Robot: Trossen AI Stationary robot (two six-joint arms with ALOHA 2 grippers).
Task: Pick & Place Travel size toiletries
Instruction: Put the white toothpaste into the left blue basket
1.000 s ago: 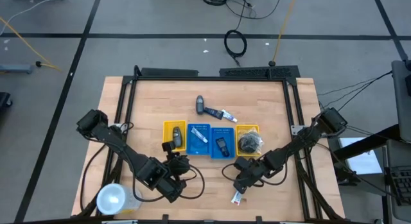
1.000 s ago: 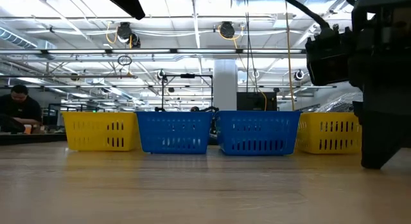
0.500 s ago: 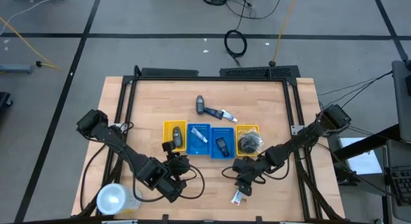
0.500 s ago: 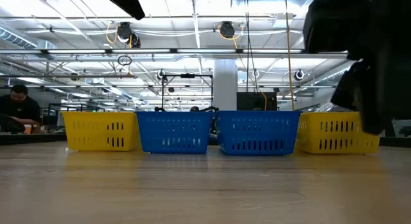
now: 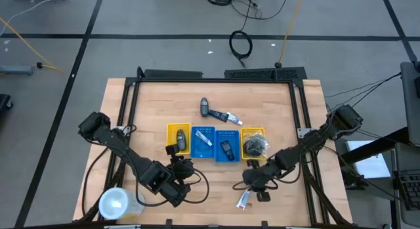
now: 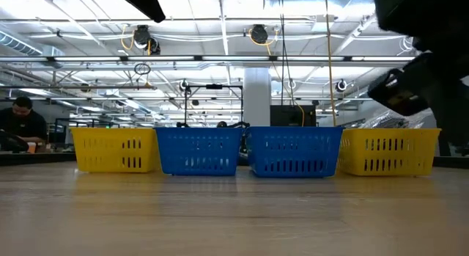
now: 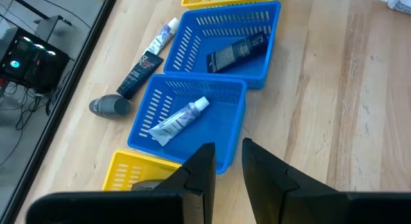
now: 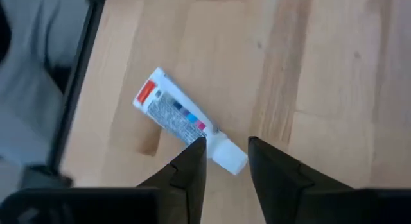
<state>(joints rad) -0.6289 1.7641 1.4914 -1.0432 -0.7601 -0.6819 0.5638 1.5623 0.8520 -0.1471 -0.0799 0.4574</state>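
Note:
A white tube with a red end lies flat on the table near its near edge, with its white cap toward my right gripper. My right gripper hovers open just to the right of the tube and above it; in the right wrist view the right gripper has a finger on either side of the cap. My left gripper waits open, near side of the trays. A dark tube and a white tube each lie in a blue tray, and a dark mesh puff fills the right yellow tray.
Four slotted trays stand in a row mid-table: yellow, blue, blue, yellow. A dark bottle and two tubes lie beyond them. A clear cup stands at the near left corner. A person sits far behind.
My right gripper has risen from close over the table and shifted a little toward the table's right edge, which uncovers more of the red-ended tube. The tube itself stays flat on the table.

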